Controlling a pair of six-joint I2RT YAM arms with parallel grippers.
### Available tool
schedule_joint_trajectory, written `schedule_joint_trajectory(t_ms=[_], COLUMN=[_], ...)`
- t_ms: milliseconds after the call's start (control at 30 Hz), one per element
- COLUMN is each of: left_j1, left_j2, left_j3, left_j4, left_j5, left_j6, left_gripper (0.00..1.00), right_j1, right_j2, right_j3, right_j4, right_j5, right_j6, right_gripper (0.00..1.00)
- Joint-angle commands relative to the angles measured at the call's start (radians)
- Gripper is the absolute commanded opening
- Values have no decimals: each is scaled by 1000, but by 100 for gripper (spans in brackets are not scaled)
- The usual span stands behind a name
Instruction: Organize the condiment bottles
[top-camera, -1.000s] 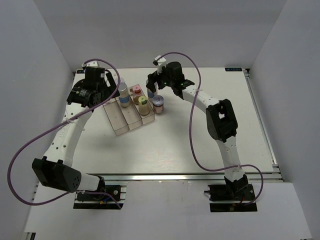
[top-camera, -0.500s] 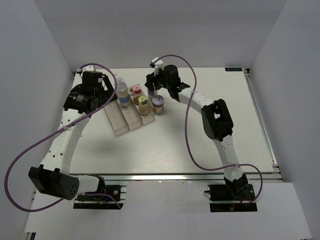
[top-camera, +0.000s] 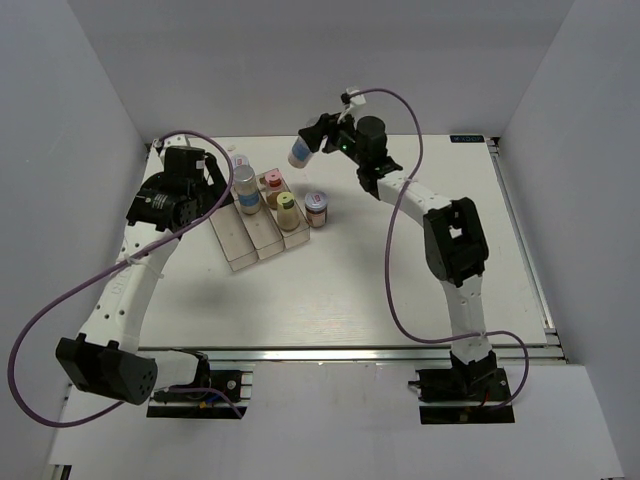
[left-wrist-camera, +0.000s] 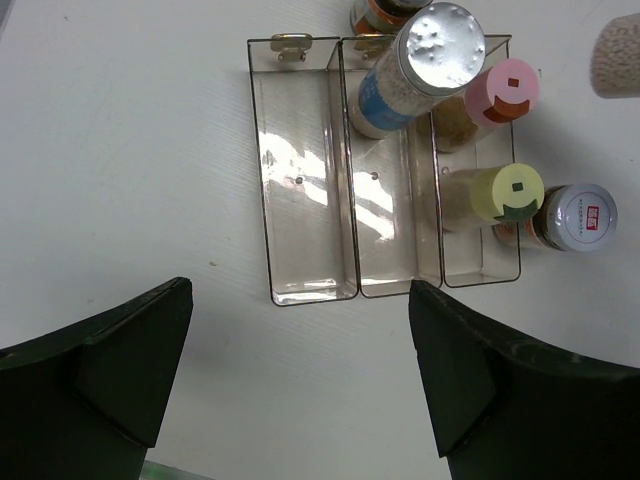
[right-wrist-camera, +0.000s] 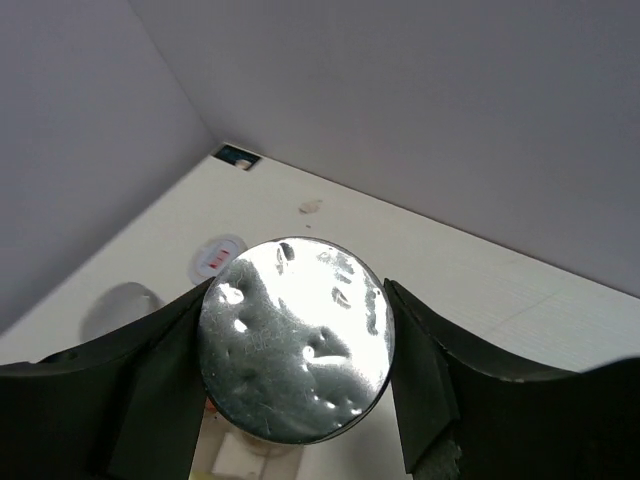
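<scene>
My right gripper (right-wrist-camera: 295, 345) is shut on a silver-lidded condiment bottle (right-wrist-camera: 295, 340) and holds it tilted in the air behind the tray; in the top view the bottle (top-camera: 300, 151) sticks out left of the right gripper (top-camera: 318, 142). The clear three-compartment tray (left-wrist-camera: 300, 230) holds a silver-lidded bottle (left-wrist-camera: 440, 45) in its middle compartment. A pink-lidded bottle (left-wrist-camera: 503, 88) and a yellow-lidded bottle (left-wrist-camera: 508, 190) stand in its right compartment. A white-lidded jar (left-wrist-camera: 582, 217) stands just outside the tray. My left gripper (left-wrist-camera: 300, 385) hangs open above the table, near the tray's end, holding nothing.
Another jar (left-wrist-camera: 380, 12) stands on the table just beyond the tray's far end. The tray's left compartment (left-wrist-camera: 300, 170) holds nothing. The white-lidded jar (right-wrist-camera: 218, 258) shows on the table below the held bottle. Grey walls close in the table's back and sides.
My right gripper closed on the silver-lidded bottle beside the tray, lifted it and carried it up and back. The left arm barely shifted.
</scene>
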Motion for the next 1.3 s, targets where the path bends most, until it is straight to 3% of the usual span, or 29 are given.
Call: schedule_joint_trajectory(t_ms=[0, 167, 300, 367, 567, 800, 1000, 1267], left_j1=[-1, -1, 0, 0, -1, 0, 0, 0], left_j2=[-51, -57, -59, -62, -74, -107, -130, -157], left_j3=[-14, -28, -31, -29, -26, -37, -44, -57], left_j4=[15, 26, 40, 43, 46, 24, 3, -20], left_j5=[-24, -25, -25, -25, -40, -73, -91, -105], left_j6=[-5, -3, 1, 1, 4, -3, -11, -14], left_gripper=[98, 98, 98, 98, 98, 98, 98, 98], right_j1=[-13, -14, -14, -5, 70, 145, 203, 237], right_j2=[-163, -284, -270, -212, -164, -102, -57, 26], right_j3=[-47, -177, -145, -76, 10, 77, 90, 182], right_j4=[215, 334, 321, 290, 26, -192, -261, -336], right_j5=[-117, -288, -485, -625, -679, -607, -410, -274], right_j6=[230, 267, 343, 385, 201, 23, -127, -255], right_gripper=[0, 0, 0, 0, 0, 0, 0, 0])
